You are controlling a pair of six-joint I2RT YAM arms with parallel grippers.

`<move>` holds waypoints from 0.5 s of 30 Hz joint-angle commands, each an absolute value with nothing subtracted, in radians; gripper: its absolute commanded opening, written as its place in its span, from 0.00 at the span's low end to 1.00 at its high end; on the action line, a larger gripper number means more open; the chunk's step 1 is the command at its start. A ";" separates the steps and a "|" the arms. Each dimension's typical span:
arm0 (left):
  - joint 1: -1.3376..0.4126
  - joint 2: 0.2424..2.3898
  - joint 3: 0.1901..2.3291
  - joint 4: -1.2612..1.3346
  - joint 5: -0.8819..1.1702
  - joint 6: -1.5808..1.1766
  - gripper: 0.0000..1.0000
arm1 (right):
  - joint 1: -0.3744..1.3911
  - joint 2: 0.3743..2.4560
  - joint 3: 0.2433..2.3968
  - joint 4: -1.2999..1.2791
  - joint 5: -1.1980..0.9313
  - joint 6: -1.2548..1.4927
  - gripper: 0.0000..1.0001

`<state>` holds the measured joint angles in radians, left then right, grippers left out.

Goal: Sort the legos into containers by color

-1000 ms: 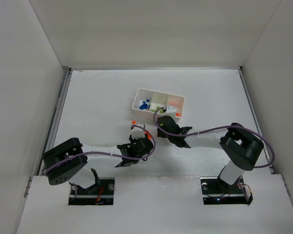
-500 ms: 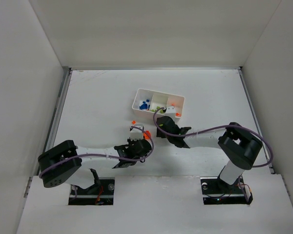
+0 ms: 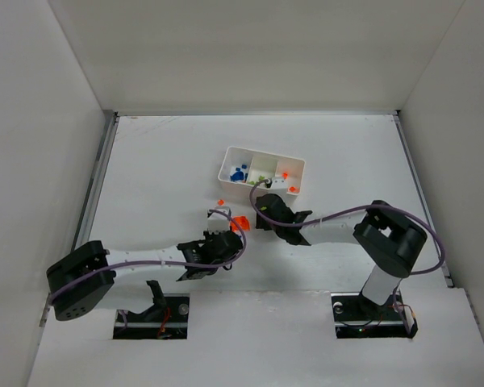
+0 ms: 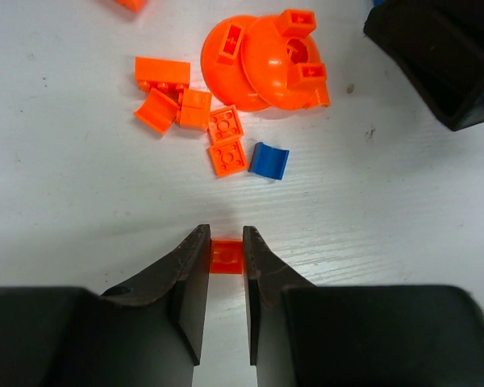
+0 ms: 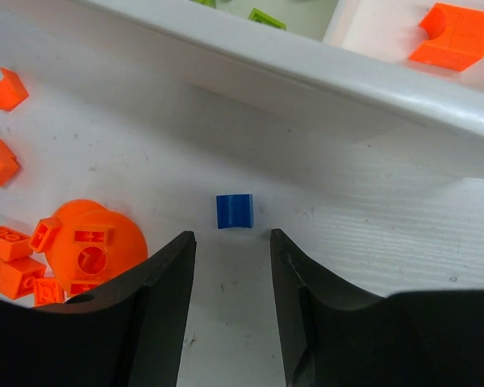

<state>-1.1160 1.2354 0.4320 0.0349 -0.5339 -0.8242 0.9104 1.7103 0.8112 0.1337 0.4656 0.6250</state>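
the left arm [image 3: 137,260] lies low across the white counter [image 3: 161,161], coming in from the left. the left jaws are clamped on a small orange brick [image 4: 226,256], one inner face pressed to each side of it. i cannot tell whether that brick is resting on the counter or lifted off it.

just ahead of those jaws, in the left wrist view, a loose cluster of orange bricks [image 4: 185,101] lies flat on the counter. a blue curved brick [image 4: 269,160] sits just beside the cluster's right edge. beyond them is a large orange dome piece [image 4: 266,60] with smaller orange bits stuck on top. in the top view this dome sits between the two sets of jaws.

the right jaws stand apart and hold nothing. a lone blue brick [image 5: 235,211] lies on the counter just ahead of their tips, in line with the gap and touching neither side. the dome and a few orange bricks are off to its left in the right wrist view.

right behind the lone blue brick rises the near wall of the white tray [image 3: 266,154], which sits slightly askew near the middle of the counter. its left compartment holds blue legos [image 3: 238,172], the middle one green legos [image 3: 258,177] and the right one orange legos [image 3: 283,174]. the right arm [image 3: 387,242] bends in from the right.
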 commanded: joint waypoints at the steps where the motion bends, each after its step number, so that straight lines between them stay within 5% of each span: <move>1: -1.104 1.169 0.413 0.023 -0.563 -0.833 0.12 | 0.912 1.724 0.853 0.179 0.472 0.623 0.48; 15: -1.018 1.037 0.466 0.026 -0.565 -0.762 0.11 | 0.909 1.755 0.865 0.176 0.482 0.632 0.40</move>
